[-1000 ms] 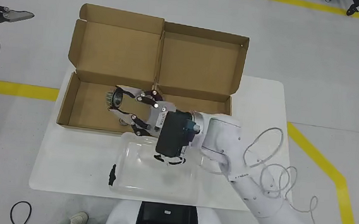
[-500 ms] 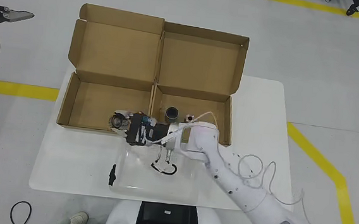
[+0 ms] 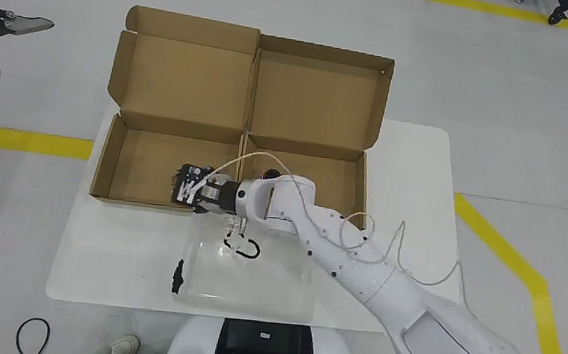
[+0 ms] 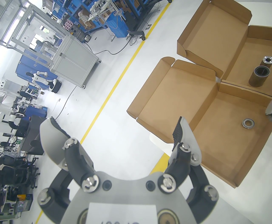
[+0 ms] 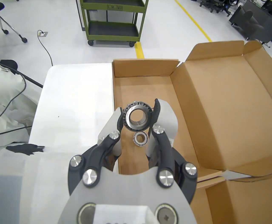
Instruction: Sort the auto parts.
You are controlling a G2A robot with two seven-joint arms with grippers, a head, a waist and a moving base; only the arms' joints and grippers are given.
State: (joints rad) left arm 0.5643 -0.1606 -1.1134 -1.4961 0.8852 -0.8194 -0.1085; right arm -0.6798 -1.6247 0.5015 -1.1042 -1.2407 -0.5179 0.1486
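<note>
My right gripper (image 3: pixel 189 188) (image 5: pixel 137 115) is shut on a large steel roller bearing (image 5: pixel 137 116), held well above the floor of the left cardboard box (image 3: pixel 129 165) near its front wall. A smaller bearing (image 5: pixel 140 139) (image 4: pixel 248 123) lies flat on that box's floor right below. In the right box (image 4: pixel 244 55) stand two dark metal sleeves (image 4: pixel 259 76), which the right arm covers in the top view. My left gripper (image 4: pixel 115 127) (image 3: pixel 25 23) hangs open with nothing in it, over the floor far to the left of the table.
Both boxes have their lids (image 3: pixel 187 69) folded open at the back of the white table (image 3: pixel 414 187). A clear plastic tray (image 3: pixel 266 276) sits at the table's front, with a small black piece (image 3: pixel 178 274) by its left end.
The right arm has gone down from high above the table and leftward over the left box, bearing still held. The left gripper has stayed where it was.
</note>
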